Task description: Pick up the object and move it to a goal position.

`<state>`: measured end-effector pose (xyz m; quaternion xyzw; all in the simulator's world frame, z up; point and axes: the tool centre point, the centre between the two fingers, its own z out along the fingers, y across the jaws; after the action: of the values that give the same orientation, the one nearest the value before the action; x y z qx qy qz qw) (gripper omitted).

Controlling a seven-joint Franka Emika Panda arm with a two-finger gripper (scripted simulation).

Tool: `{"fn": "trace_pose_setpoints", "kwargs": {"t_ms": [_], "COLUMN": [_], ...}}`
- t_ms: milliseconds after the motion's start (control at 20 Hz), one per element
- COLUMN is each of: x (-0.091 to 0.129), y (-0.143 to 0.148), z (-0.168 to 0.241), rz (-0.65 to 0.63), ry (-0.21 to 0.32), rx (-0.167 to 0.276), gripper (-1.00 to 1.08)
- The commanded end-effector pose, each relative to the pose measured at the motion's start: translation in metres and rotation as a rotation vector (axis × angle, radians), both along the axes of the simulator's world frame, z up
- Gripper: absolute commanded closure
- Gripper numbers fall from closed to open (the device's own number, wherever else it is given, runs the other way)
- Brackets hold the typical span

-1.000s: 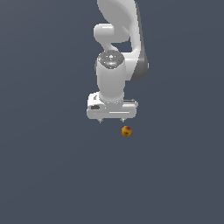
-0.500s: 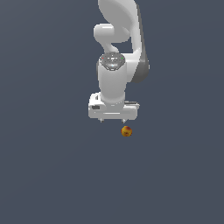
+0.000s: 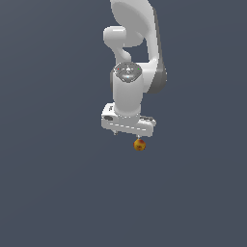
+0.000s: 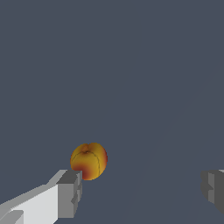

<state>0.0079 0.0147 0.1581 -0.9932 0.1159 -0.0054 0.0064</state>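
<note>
Hand is released: the wrist view shows two fingers set wide apart with nothing between them. It hangs pointing down over the plain grey surface.

The peach sits on the surface. In the exterior view it lies at about 5 o'clock from the hand's body, just below its right end, so it lines up with one finger rather than with the middle of the gap. The wrist view agrees: the peach is right by the tip of one finger, maybe touching it, and the other finger is well apart from it.

Judgement: the offset is the thing to fix. The hand needs a sideways shift along its opening axis to centre the peach before descending, or that finger lands on top of it and knocks it away. The peach is round, so there is no long axis to align with.

View split: the exterior view gives the height above the surface but shows only the fingertips; the wrist view shows the finger spread and the offset. No goal marker is visible in either.
</note>
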Motion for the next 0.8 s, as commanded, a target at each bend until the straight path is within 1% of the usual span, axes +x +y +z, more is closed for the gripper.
{"fn": "trace_pose_setpoints", "kwargs": {"t_ms": [0, 750], "x": [-0.001, -0.004], "y": [0.004, 0.025], "z": [-0.004, -0.027], "rz": [-0.062, -0.441], "ry": [0.002, 0.015], "rx": [0.002, 0.008], "gripper": [-0.92, -0.92]}}
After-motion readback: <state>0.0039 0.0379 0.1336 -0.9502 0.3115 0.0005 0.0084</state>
